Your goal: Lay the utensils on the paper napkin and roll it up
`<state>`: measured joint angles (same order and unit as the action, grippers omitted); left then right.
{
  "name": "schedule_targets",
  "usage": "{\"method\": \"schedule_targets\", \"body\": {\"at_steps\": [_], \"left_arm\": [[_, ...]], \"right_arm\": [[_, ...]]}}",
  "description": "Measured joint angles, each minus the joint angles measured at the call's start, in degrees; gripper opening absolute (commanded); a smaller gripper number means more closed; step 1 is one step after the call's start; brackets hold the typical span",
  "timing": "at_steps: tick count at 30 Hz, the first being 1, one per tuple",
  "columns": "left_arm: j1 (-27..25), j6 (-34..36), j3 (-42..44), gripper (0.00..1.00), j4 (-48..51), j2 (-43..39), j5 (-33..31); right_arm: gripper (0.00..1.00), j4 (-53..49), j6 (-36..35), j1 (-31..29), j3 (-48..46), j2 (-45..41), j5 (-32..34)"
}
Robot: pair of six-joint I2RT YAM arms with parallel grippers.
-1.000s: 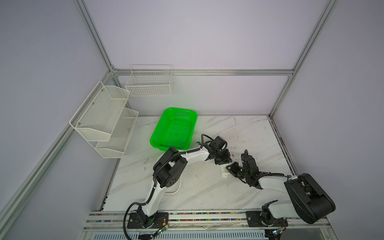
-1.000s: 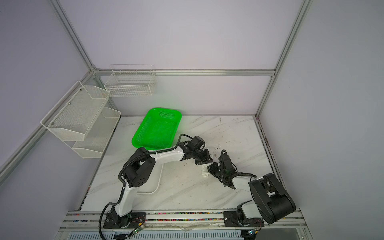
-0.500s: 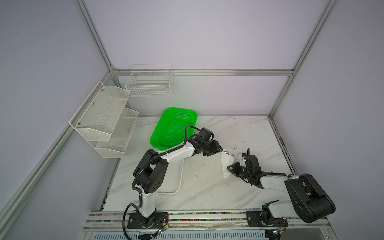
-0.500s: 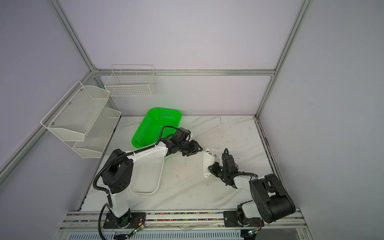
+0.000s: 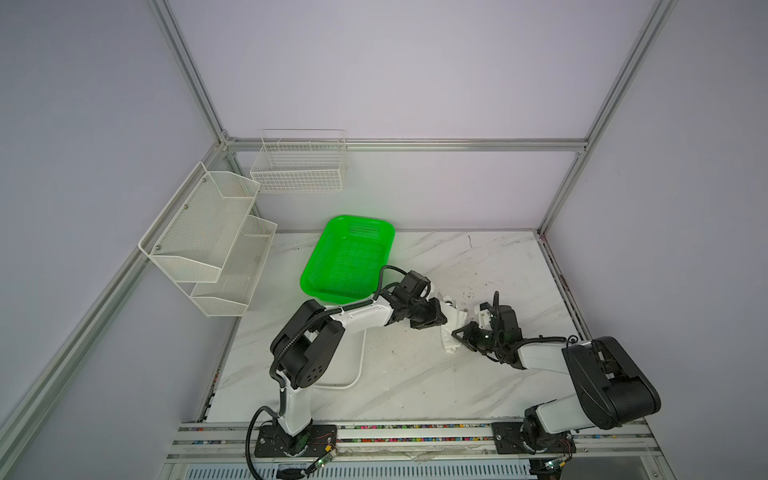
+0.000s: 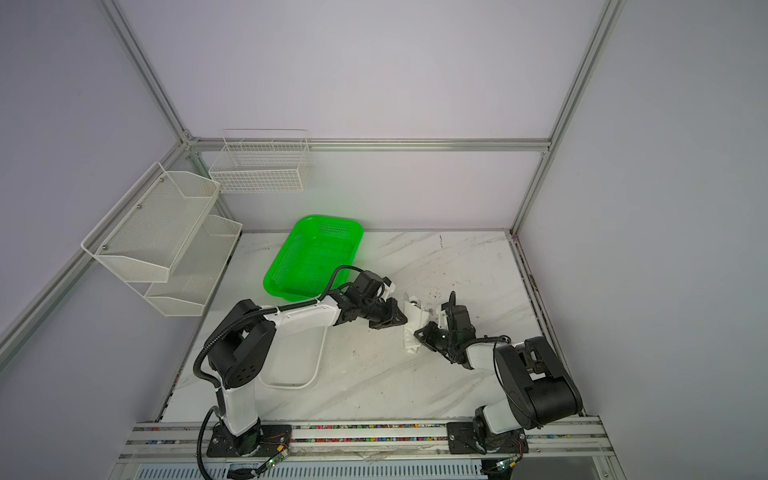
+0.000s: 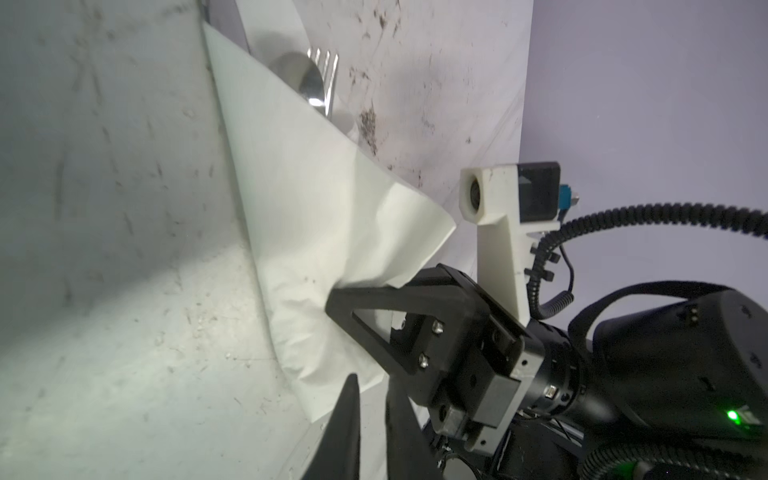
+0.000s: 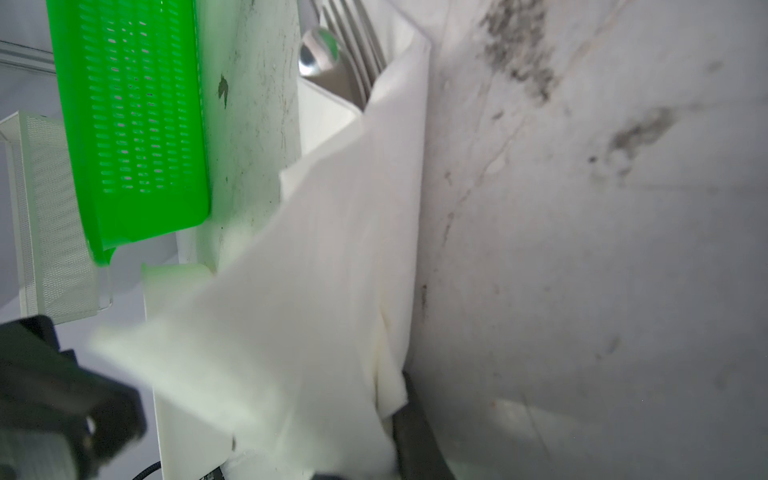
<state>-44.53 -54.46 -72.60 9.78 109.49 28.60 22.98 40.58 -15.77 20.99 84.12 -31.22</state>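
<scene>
The white tray (image 6: 291, 370) and the green basket (image 5: 347, 257) sit to the left, well clear. The left gripper (image 5: 439, 321), fingers nearly pressed together, hovers just left of the paper napkin (image 5: 449, 345); it holds no paper. The napkin lies between both grippers, long axis front to back — the utensils (image 7: 309, 79) poke out the far end. The right gripper (image 5: 461, 334) pinches the lifted flap — a roll probably goes leftward.

Robot lab test cell
I am working inside a plain-walled enclosure framed by aluminium profiles (image 5: 403, 144), standing bolted to a rail (image 5: 415, 441) along the marble bench (image 5: 415, 386).
</scene>
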Motion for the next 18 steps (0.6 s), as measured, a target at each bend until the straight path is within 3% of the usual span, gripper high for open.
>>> {"method": "schedule_targets", "body": {"at_steps": [18], "left_arm": [[-3.4, 0.1, 1.0, 0.10, -2.9, 6.1, 4.2]], "right_arm": [[0.14, -0.1, 0.0, 0.0, 0.0, 0.0, 0.0]]}}
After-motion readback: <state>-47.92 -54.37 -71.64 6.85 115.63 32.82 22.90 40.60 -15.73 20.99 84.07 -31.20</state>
